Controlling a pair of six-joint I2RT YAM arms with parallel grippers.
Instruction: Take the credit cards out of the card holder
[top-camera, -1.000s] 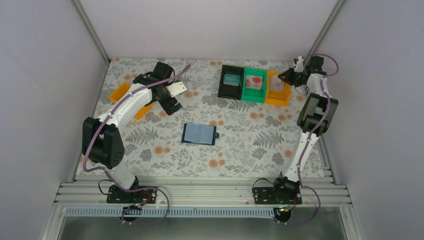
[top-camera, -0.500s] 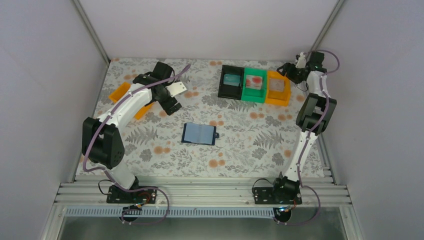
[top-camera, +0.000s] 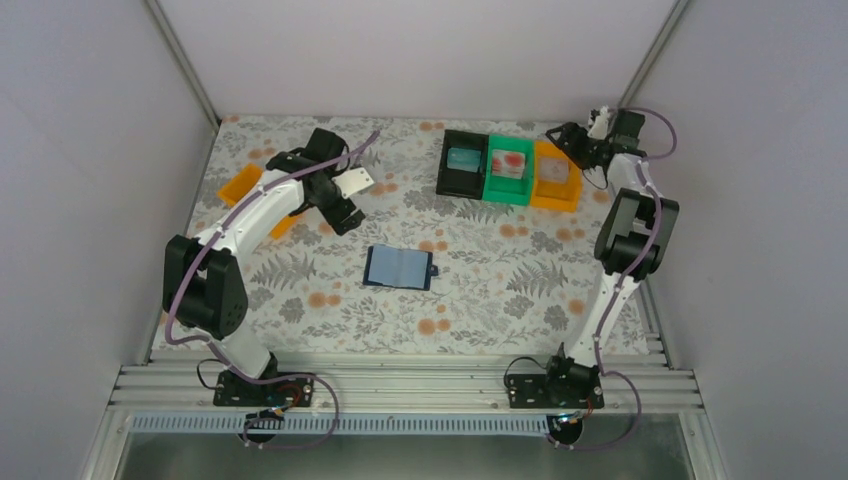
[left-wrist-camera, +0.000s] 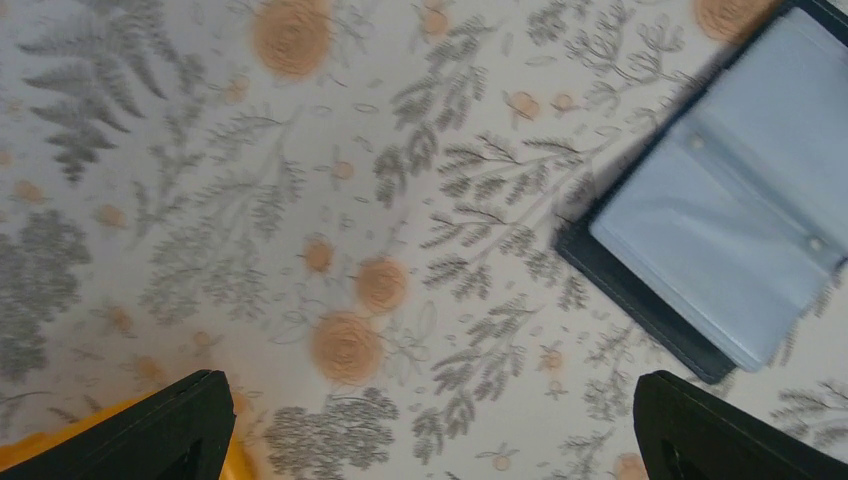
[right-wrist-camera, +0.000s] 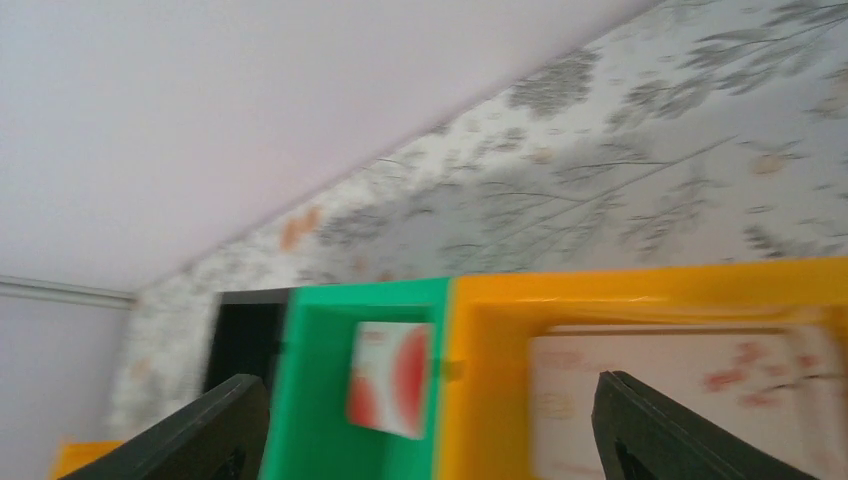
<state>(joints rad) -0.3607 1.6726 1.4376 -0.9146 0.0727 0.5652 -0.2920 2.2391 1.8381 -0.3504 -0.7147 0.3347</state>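
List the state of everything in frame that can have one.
card holder: open flat, visible slots empty
black bin: holds a teal card
green bin: holds a red-and-white card
right orange bin: holds a pale card
left orange bin: partly hidden, contents unclear
left gripper: open, empty
right gripper: open, empty

The card holder (top-camera: 399, 268) lies alone in the middle of the surface (top-camera: 500, 290), with bare room all around it. At the back a black bin (top-camera: 462, 163), green bin (top-camera: 509, 170) and orange bin (top-camera: 556, 180) touch in a row. My right pincer (top-camera: 572, 137) hangs by them, near the wall.
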